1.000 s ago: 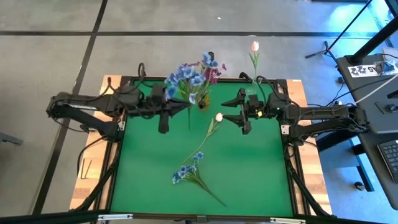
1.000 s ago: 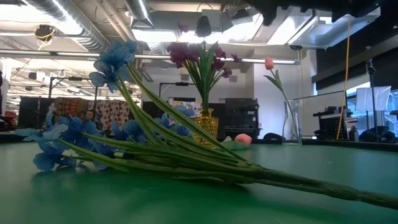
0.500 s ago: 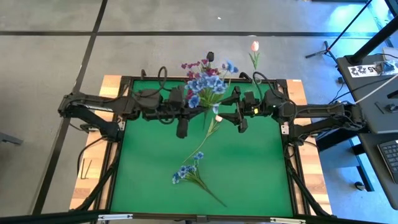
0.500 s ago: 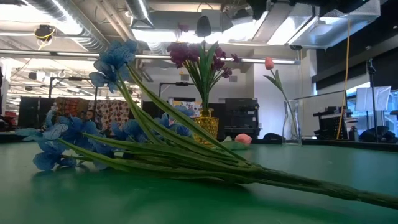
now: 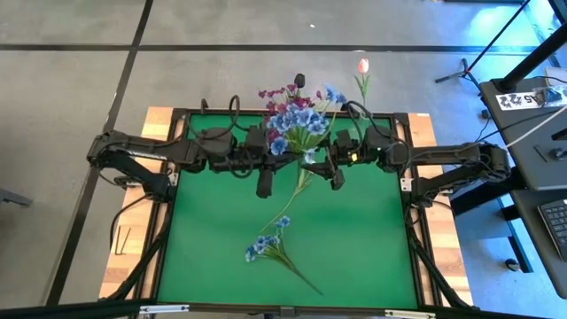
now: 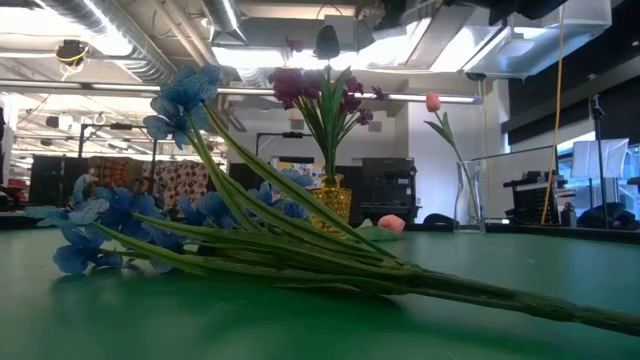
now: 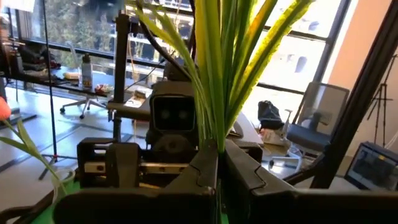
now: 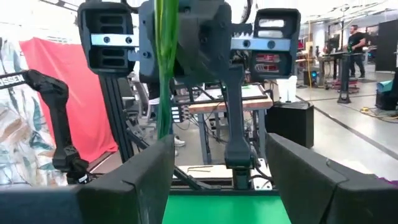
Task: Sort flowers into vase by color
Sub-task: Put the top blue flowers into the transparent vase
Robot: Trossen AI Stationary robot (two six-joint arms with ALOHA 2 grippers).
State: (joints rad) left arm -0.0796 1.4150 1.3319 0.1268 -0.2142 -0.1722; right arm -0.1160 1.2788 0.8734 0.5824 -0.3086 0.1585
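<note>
Since a second ago we see both arms drawn in toward the middle of the far edge of the green table (image 5: 213, 257), the left one bringing its blue small-bloom spray (image 5: 299, 120) with it. From the left, the left gripper (image 5: 264, 186) is clamped shut on the green stems of that spray, which stand upright between its fingers in the left wrist view, blooms raised over the far edge near the magenta-pink spray (image 6: 320, 90) in the amber glass vase (image 6: 333, 200). Just beside it, the right gripper (image 5: 334, 173) faces the left one with its fingers part open and the stems of the spray between them. Below the two grippers, a pale tulip (image 5: 297, 190) lies on the table, its bloom hidden from us, and a second blue small-bloom spray (image 5: 270, 250) lies nearer the front. At the far right, a pink single tulip (image 6: 433, 102) stands in a clear glass vase (image 6: 468, 197).
</note>
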